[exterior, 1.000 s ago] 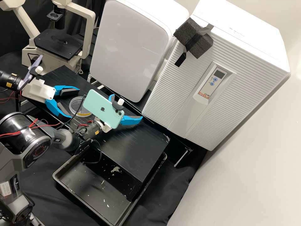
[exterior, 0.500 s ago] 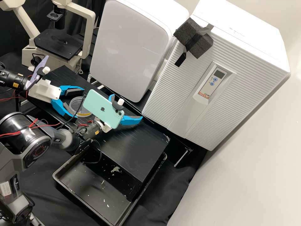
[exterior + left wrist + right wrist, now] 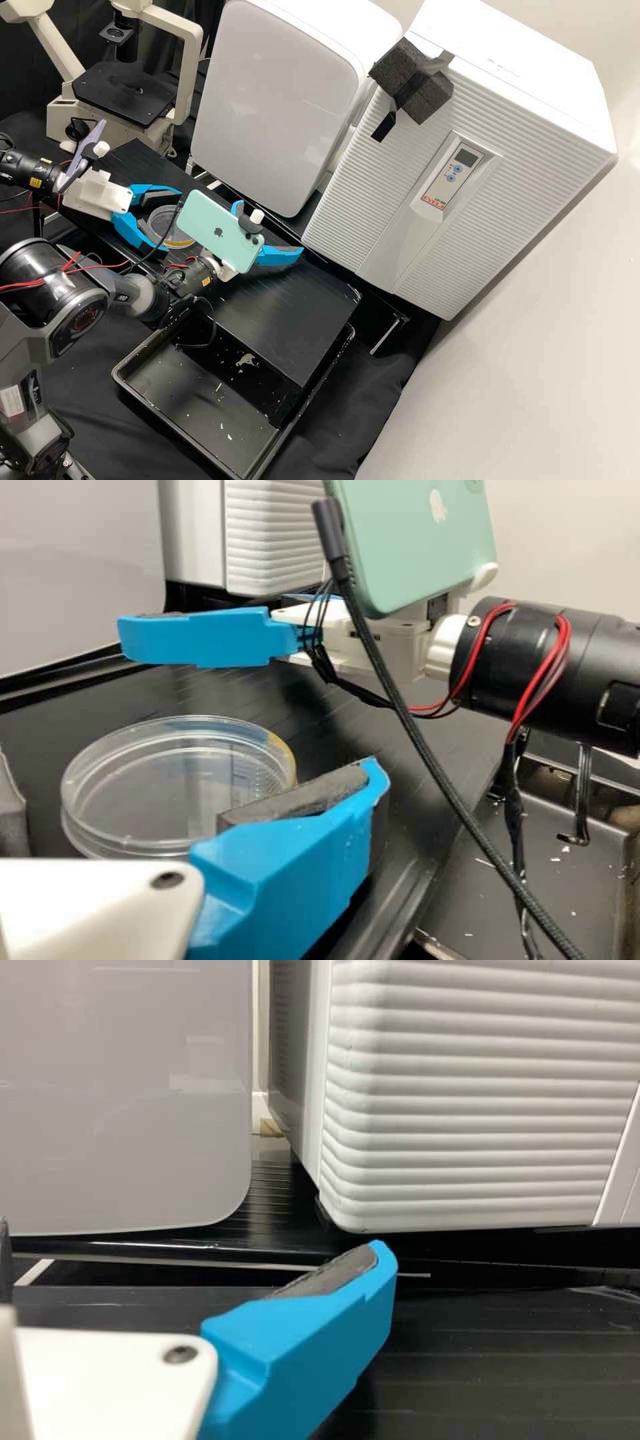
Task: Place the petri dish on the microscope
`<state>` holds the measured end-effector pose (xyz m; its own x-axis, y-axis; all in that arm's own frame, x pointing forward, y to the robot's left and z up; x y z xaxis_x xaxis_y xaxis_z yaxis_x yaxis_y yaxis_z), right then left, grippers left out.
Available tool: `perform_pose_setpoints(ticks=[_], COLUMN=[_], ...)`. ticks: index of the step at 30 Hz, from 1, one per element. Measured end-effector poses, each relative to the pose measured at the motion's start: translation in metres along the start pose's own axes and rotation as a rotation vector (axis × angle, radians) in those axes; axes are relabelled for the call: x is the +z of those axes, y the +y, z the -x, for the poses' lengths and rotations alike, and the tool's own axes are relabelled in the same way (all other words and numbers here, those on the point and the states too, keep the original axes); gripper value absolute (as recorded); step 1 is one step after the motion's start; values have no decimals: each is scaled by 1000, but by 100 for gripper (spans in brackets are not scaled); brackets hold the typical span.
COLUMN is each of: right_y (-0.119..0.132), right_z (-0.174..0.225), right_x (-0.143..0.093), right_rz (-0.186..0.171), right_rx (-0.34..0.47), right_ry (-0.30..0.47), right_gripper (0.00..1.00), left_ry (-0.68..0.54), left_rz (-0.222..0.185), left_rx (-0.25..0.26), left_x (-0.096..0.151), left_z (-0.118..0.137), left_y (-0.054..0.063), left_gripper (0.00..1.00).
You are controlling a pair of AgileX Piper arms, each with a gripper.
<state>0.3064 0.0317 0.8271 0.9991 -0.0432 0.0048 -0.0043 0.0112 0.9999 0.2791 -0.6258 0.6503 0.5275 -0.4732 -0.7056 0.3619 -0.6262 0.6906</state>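
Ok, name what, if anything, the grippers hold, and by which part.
Nothing: the petri dish sits between the left gripper's open fingers, and the right gripper is open.

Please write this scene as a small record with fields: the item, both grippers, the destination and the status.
Item: round clear plastic petri dish, on black bench
Left gripper: white, blue fingers open, one either side of dish
Right gripper: white, blue fingers open, over bench
Destination: cream microscope with flat black stage
Status: dish not yet on microscope
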Motion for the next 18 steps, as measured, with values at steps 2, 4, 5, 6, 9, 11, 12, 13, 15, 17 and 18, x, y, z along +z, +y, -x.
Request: perform_pose_setpoints(ticks=[2, 4, 5, 6, 9, 11, 12, 13, 15, 17, 18], right_y=[0, 0, 0, 0, 0, 0, 0, 0, 0, 0, 0], right_z=[0, 0, 0, 0, 0, 0, 0, 0, 0, 0, 0], right_x=[0, 0, 0, 0, 0, 0, 0, 0, 0, 0, 0], right_rz=[0, 0, 0, 0, 0, 0, 0, 0, 0, 0, 0], right_rx=[0, 0, 0, 0, 0, 0, 0, 0, 0, 0, 0], right_ry=[0, 0, 0, 0, 0, 0, 0, 0, 0, 0, 0], right_gripper=[100, 100, 100, 100, 100, 100, 100, 100, 100, 100, 100], left_ry=[0, 3, 6, 8, 8, 2, -2, -3, -13, -17, -21], left_rz=[2, 8, 14, 17, -1, -14, -33, -32, -23, -14, -12], left_rx=[1, -4, -4, -9, -14, -15, -12, -9, -2, 8, 11], left_x=[0, 0, -1, -1, -2, -2, -3, -3, -4, -5, -5], left_z=[0, -1, -2, -3, -5, -6, -7, -7, -9, -11, -11], left_y=[0, -2, -3, -5, -8, -11, -12, -13, -16, -17, -18], left_gripper=[100, 100, 100, 100, 100, 100, 100, 100, 100, 100, 100])
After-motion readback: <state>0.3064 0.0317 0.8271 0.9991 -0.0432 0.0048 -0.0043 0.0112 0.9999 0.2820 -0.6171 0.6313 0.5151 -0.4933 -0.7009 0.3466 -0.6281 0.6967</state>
